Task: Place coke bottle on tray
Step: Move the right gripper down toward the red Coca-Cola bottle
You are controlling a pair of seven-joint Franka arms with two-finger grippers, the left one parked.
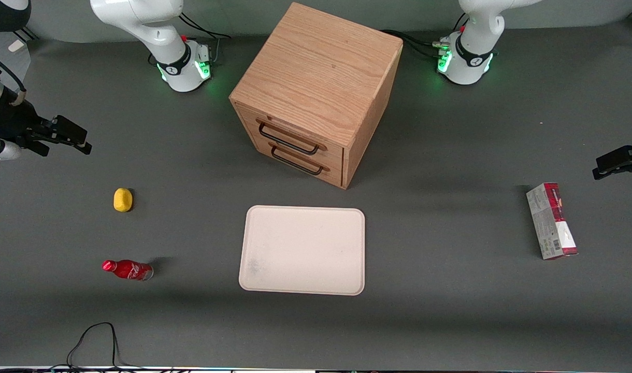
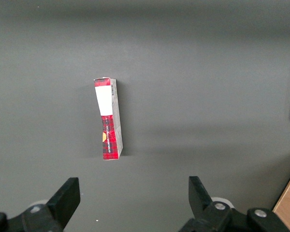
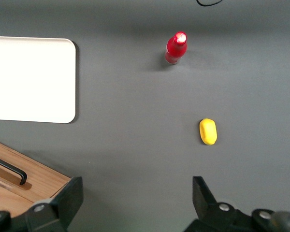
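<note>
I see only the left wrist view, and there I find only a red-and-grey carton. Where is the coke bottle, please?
Observer: The coke bottle is on the table toward the working arm's end, apart from the tray.
Operator: Is something close to it?
Observer: A yellow object lies farther from the front camera than the bottle, not touching it.
Operator: And where is the right gripper?
Observer: The gripper hangs above the table, farther from the front camera than the yellow object, with its jaws open and holding nothing.
</note>
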